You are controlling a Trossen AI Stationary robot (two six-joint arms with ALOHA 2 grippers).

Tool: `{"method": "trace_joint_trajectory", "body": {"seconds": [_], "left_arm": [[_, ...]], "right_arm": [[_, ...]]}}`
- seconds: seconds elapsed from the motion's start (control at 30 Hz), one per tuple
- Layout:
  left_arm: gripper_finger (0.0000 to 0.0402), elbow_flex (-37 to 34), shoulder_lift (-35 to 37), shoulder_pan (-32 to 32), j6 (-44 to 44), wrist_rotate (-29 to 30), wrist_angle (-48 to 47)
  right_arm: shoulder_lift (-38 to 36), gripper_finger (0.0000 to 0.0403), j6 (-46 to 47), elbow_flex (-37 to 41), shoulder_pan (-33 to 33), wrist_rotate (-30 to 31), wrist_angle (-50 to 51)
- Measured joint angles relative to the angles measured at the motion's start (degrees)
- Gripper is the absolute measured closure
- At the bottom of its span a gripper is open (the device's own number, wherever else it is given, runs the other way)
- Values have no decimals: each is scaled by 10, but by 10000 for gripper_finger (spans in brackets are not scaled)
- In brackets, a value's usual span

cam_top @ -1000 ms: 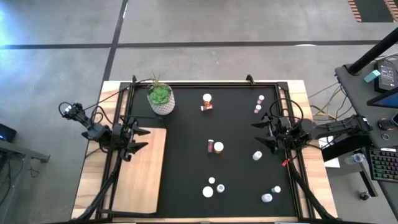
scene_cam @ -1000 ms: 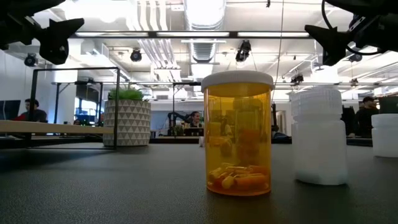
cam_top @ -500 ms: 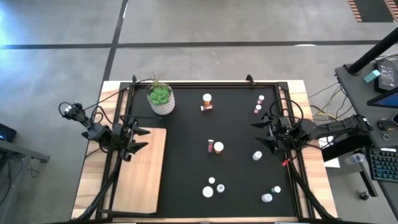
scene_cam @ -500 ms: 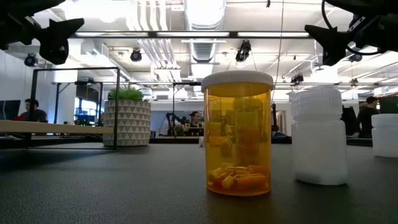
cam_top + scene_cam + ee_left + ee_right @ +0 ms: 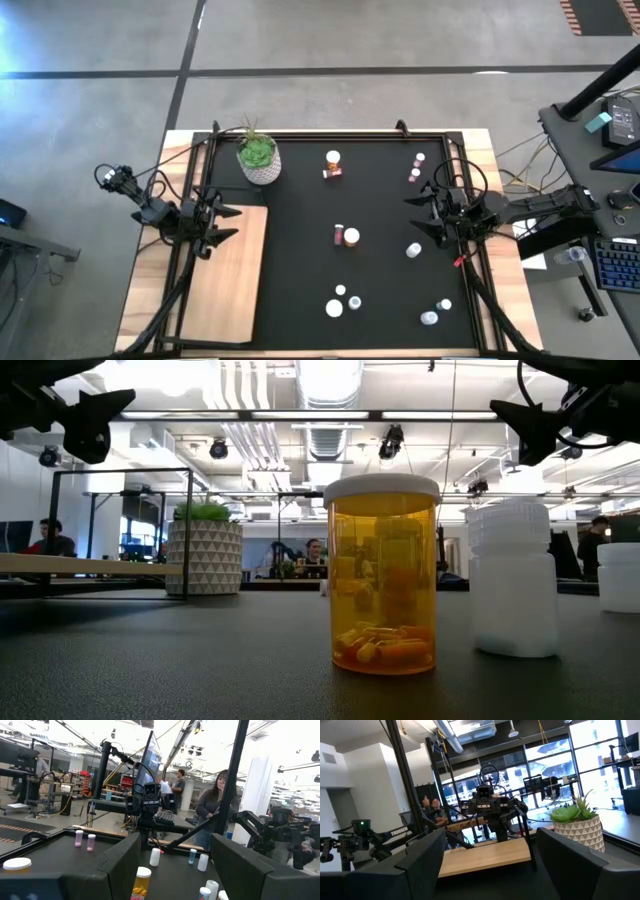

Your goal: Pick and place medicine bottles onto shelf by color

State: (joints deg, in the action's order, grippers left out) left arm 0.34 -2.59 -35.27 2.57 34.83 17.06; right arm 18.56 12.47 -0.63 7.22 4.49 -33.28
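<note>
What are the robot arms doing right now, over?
Left tool open, over pale wooden board. Right tool open, mat's right edge. Small white-capped bottles untouched. Nothing blocking.

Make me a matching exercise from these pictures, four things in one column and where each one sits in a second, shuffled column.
Things:
1. shelf
2. plant pot
3. left gripper
4. right gripper

Places:
A. open, at the black mat's right edge, above the bottles
B. far left corner of the mat
C. flat at the mat's left side, with no bottle on it
D. open, over the shelf's far end

Pairs: 1-C, 2-B, 3-D, 4-A
</note>
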Motion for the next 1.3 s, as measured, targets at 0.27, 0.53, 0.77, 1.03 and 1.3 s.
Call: {"method": "trace_joint_trajectory", "body": {"seconds": [0.27,0.53,0.77,1.03,1.3], "left_arm": [[178,0,0,0,0,0,0],[178,0,0,0,0,0,0],[178,0,0,0,0,0,0],[178,0,0,0,-4,0,0],[178,0,0,0,-1,0,66]], "right_arm": [[0,101,0,0,0,0,0],[0,101,0,0,0,0,0],[0,101,0,0,0,0,0],[0,101,3,-8,0,4,-3],[4,101,80,-46,0,36,-4]]}}
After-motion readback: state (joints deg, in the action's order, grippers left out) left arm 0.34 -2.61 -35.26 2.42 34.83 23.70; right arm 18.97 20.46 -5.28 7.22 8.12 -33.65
